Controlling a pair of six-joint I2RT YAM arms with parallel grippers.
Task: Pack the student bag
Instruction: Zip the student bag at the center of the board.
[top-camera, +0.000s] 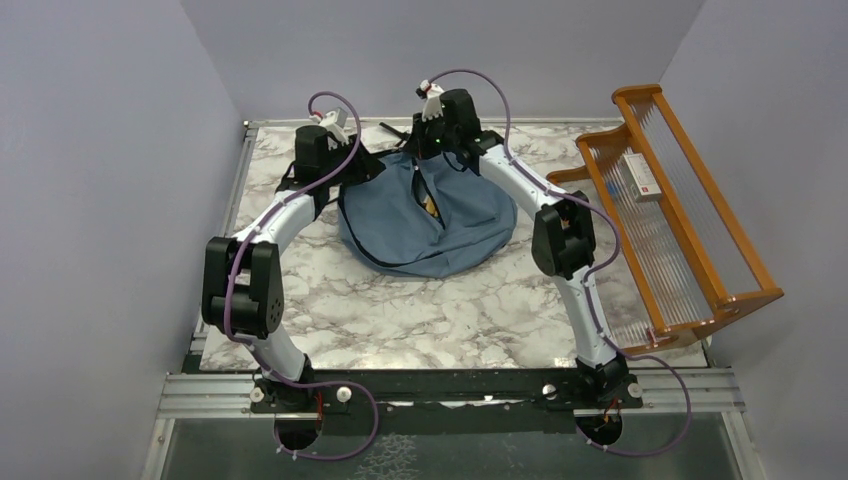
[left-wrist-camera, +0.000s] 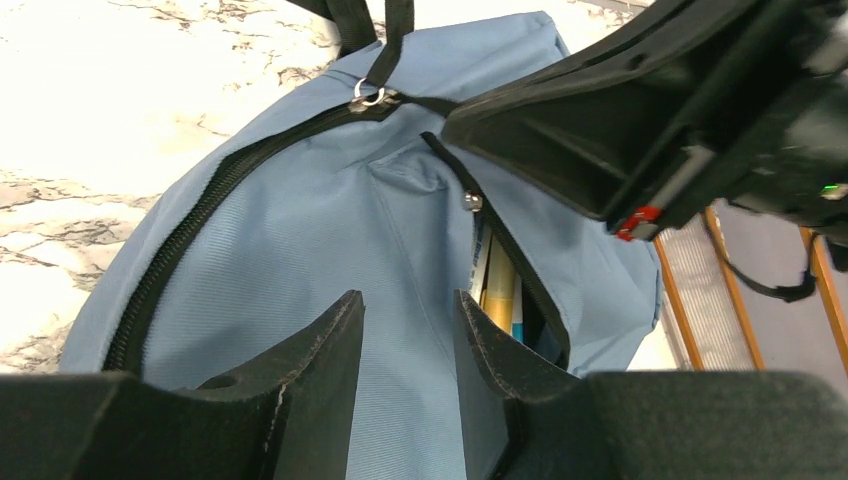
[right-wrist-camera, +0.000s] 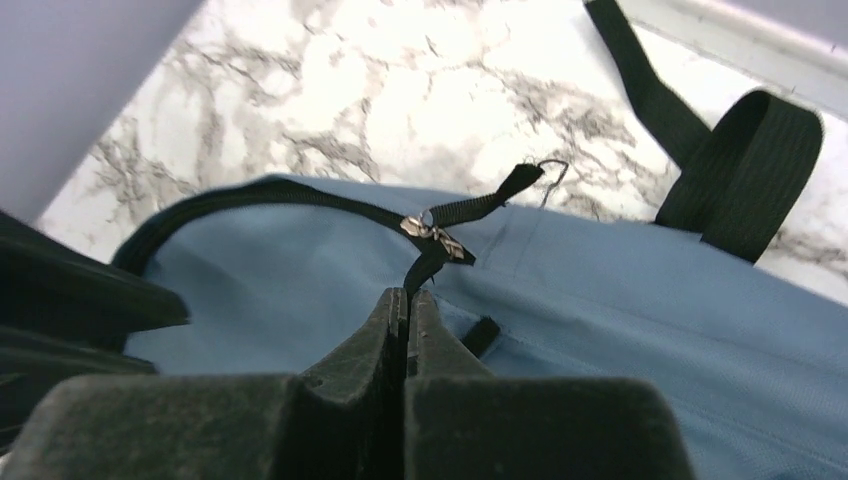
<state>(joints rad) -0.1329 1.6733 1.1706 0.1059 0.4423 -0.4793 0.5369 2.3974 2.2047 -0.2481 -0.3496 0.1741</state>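
My left fingers (left-wrist-camera: 408, 300) stand partly apart and hold nothing. They are close over the blue cloth of the student bag (top-camera: 440, 240), just beside its open zip slit, where slim pen-like things show inside. The bag lies slumped on the far middle of the marble bench (top-camera: 400, 310), between my two wrists, with its black straps (right-wrist-camera: 740, 160) trailing toward the back wall. My right fingers (right-wrist-camera: 408, 300) are pressed together on the black zipper pull (right-wrist-camera: 425, 265), right below the metal slider (right-wrist-camera: 432, 232). At the far right, an orange wooden rack (top-camera: 690, 200) holds a white box (top-camera: 640, 177).
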